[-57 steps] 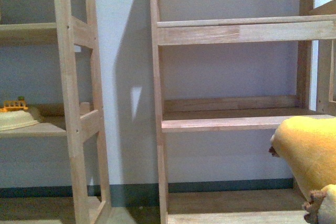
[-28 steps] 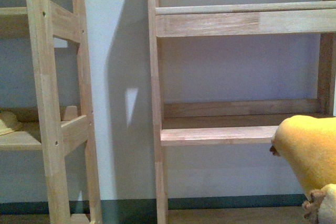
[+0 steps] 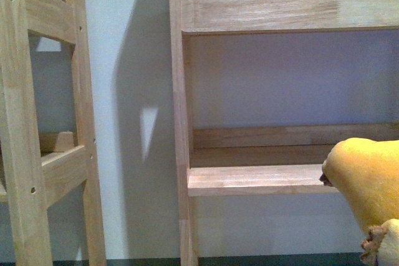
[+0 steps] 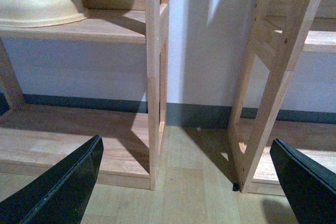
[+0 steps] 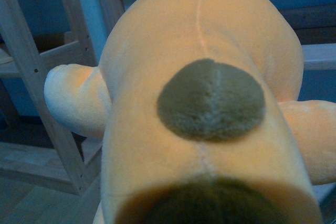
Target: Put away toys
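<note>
Front view: shelf (image 3: 255,180) grew bigger, robot came closer | plush toy (image 3: 368,191) stayed lower right, not yet stored | left gripper (image 4: 185,140) was spread, empty | right gripper was holding the plush toy.

Two light wooden shelf units (image 3: 255,180) stand against a pale wall (image 3: 124,42) with dark skirting (image 4: 199,115), on wood flooring (image 4: 184,192).
</note>
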`<state>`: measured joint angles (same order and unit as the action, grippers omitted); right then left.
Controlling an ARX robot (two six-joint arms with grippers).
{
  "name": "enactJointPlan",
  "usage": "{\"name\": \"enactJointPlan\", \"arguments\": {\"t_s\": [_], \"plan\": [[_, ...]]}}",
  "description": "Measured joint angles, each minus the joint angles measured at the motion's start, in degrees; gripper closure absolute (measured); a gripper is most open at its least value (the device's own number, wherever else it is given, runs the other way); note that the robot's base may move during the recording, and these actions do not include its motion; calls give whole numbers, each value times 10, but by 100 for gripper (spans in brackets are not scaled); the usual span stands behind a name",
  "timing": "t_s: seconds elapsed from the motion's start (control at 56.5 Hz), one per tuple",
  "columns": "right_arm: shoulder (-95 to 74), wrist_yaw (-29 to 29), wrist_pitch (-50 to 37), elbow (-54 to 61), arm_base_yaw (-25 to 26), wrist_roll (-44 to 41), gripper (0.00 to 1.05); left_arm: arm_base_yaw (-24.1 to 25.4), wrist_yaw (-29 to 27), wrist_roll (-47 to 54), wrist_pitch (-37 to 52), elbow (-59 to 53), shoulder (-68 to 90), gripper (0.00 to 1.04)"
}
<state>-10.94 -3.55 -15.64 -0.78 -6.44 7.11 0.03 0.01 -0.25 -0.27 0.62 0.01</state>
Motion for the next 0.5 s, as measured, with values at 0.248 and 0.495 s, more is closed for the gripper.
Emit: {"name": "enactJointPlan", "arguments": {"t_s": [0.248,0.495], "plan": [[0,-1,0,0,0,0,86,0,0,0,0,0,0,6],[0,-1,0,0,0,0,86,0,0,0,0,0,0,6]]}}
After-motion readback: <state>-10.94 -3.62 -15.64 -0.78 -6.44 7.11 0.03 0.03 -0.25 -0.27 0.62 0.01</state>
